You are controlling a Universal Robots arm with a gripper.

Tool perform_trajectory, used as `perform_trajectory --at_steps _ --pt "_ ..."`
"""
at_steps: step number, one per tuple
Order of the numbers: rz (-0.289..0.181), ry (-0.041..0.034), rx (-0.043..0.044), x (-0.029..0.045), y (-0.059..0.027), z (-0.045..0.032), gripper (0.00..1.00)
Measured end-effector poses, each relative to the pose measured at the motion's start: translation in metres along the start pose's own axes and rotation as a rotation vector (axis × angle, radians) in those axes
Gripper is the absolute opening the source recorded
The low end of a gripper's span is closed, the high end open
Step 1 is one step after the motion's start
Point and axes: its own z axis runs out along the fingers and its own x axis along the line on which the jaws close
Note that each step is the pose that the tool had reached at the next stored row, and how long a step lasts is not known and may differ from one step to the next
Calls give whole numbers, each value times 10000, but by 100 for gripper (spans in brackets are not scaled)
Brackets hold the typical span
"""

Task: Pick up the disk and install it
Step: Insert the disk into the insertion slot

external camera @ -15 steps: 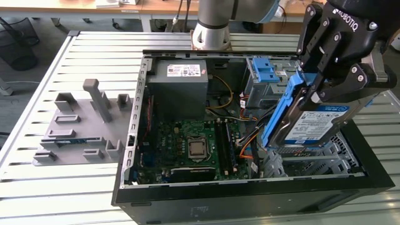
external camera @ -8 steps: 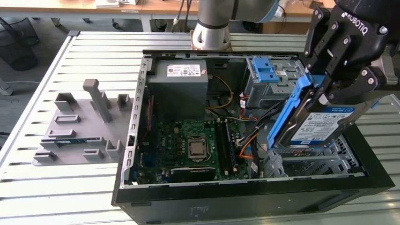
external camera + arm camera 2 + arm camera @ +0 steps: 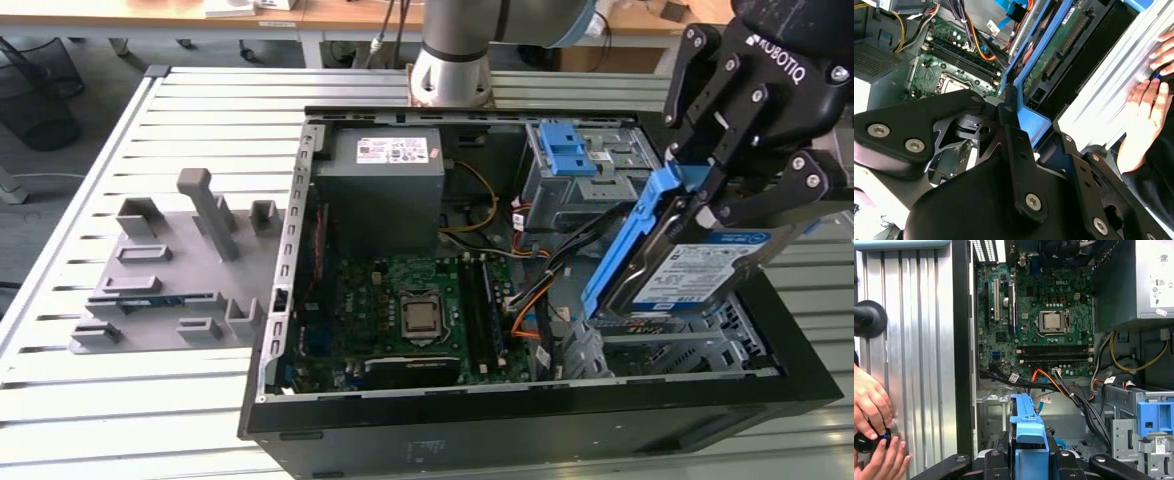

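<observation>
Disk (image 3: 694, 272) is hanging tilted in your gripper (image 3: 718, 205), which is clamping its upper end, with the blue carrier frame (image 3: 625, 245) facing the exterior view's left. It is sitting above the metal bay (image 3: 694, 348) at the corner of the open case (image 3: 534, 425), not yet seated. Cables (image 3: 534, 290) are running just beside the frame's lower edge, while the motherboard (image 3: 414, 300) is lying well apart. A person's hands (image 3: 871, 407) are resting on the table (image 3: 919, 340) outside the case wall.

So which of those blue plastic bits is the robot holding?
The long blue frame around the disk, raised over the case; the blue latch sits mounted inside it.
</observation>
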Motion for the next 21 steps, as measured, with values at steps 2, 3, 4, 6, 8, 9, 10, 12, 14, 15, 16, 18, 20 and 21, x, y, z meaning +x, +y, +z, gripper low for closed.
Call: perform_trajectory --at_steps 2,3,4,6,8,9,10,12,14,15,16,18,20,21 --pt "-2 3 0 -1 -24 3 36" --pt "-8 1 0 -1 -33 7 36" --pt "-23 0 0 -2 -43 12 36" --pt "-69 2 0 -2 -59 19 36" --pt "-101 3 0 -3 -73 28 36" --pt "-105 2 0 -3 -79 33 36" --pt "-106 2 0 -4 -86 37 36" --pt "-106 2 0 -4 -95 48 36" --pt "-106 2 0 -4 -102 59 36" --pt "-106 2 0 -4 -108 66 36" --pt "-105 2 0 -4 -113 71 36" --pt "-106 2 0 -5 -125 81 36" --pt "-109 3 0 -3 -128 88 36" --pt "-116 2 0 -1 -129 91 36"
